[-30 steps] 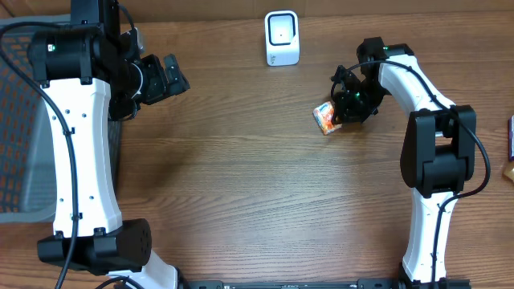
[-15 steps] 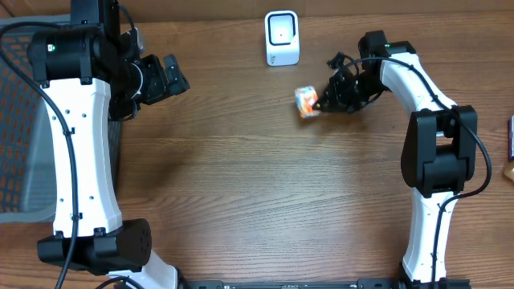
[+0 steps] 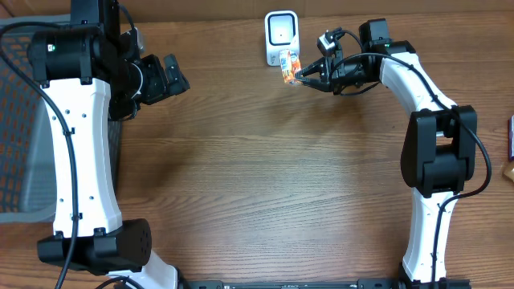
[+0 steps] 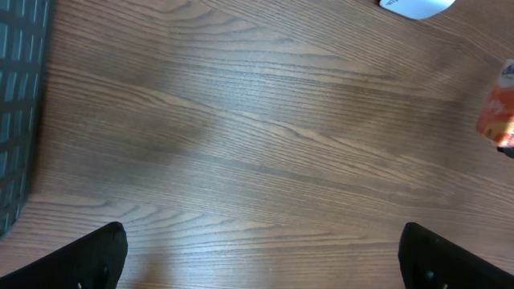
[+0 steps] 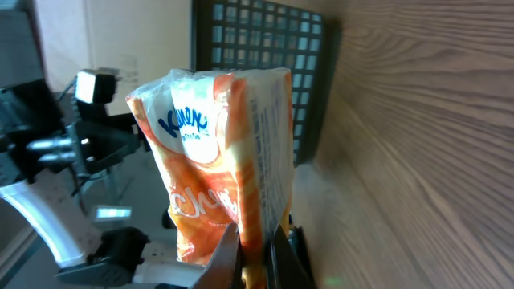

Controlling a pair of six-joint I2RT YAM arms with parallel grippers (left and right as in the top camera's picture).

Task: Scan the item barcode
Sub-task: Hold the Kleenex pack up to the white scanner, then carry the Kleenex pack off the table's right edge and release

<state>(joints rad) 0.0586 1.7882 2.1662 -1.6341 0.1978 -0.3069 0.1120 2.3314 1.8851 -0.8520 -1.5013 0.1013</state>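
While left gripper (image 3: 172, 75) gapes, right gripper (image 3: 302, 75) clamps orange packet (image 3: 289, 64) edge between fingertips, just beside scanner (image 3: 282, 36).

PLACE: robot lab, mock shop checkout | SIGNS: white left arm (image 3: 76, 144) and right arm (image 3: 423, 233) mounted at a wood-grain counter (image 3: 257, 177) | small white scanner (image 3: 282, 38) at far edge | dark mesh basket (image 3: 16, 120) at left

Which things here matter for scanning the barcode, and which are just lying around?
For the job: orange snack packet, white scanner, right gripper shut on the packet.
Lying about: black mesh basket, small items at the right edge, open left gripper.
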